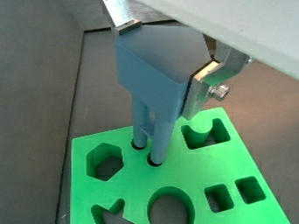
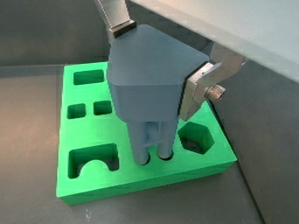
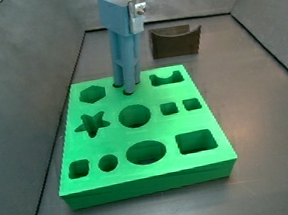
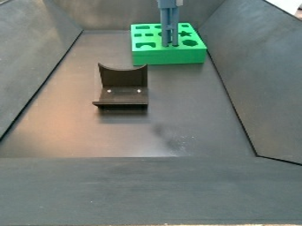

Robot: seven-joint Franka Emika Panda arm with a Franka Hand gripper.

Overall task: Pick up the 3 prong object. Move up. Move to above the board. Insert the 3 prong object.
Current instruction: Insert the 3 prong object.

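Item one: I am seeing the gripper (image 1: 163, 54) clenching the blocky head of the 3 prong object (image 1: 152, 83), which is standing upright over the board (image 1: 251, 223). Item two: its prong tips are sitting in the small round holes between the hexagon and the notched cut-out. Item three: a dark brown block (image 3: 175, 40) is resting well apart from the board.

board (image 4: 189, 55) far end | 3 prong object (image 4: 170, 22) upright on it | fixture (image 4: 120, 88) mid-floor
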